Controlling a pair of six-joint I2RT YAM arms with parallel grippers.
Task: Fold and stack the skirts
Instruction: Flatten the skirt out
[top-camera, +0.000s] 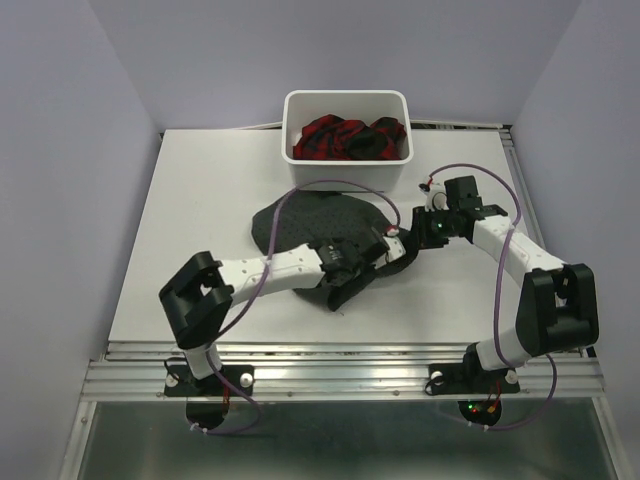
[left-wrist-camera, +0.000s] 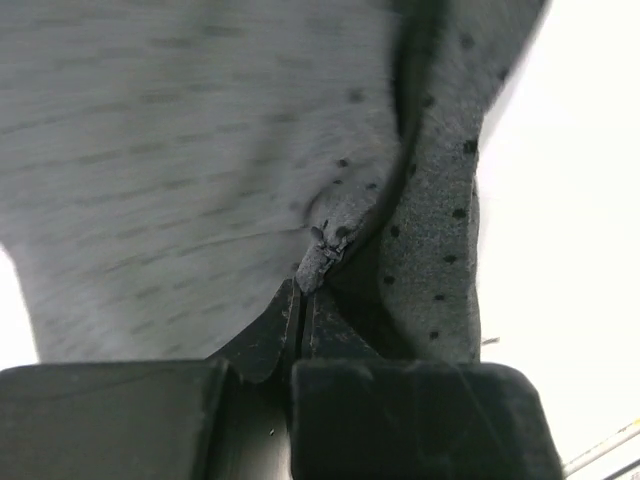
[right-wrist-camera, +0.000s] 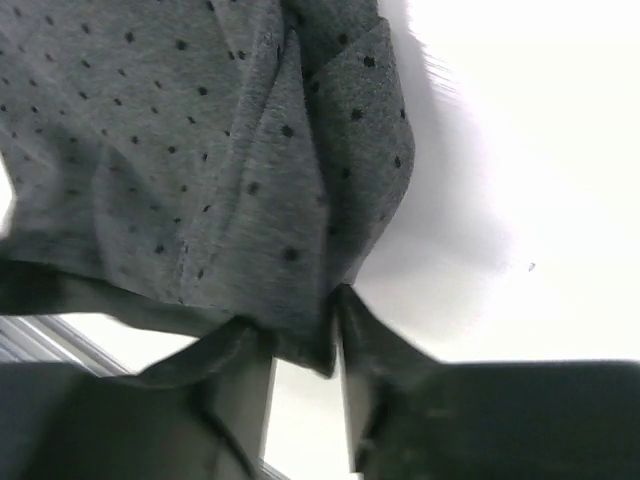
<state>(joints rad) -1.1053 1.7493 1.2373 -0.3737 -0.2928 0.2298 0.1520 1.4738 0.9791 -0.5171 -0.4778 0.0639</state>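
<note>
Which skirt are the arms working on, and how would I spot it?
On the white table, find the white tub at the far edge. Just in front of it lies the grey skirt, pinched by the left tool and the right tool. Unlike the red plaid skirt bunched in the tub, it is dark grey with fine dots.

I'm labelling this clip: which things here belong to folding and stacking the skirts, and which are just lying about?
Part of the job:
- grey dotted skirt, pinched by the left tool and the right tool
- plaid skirt, bunched inside the white tub

Just there:
- the white tub itself
- table
</note>
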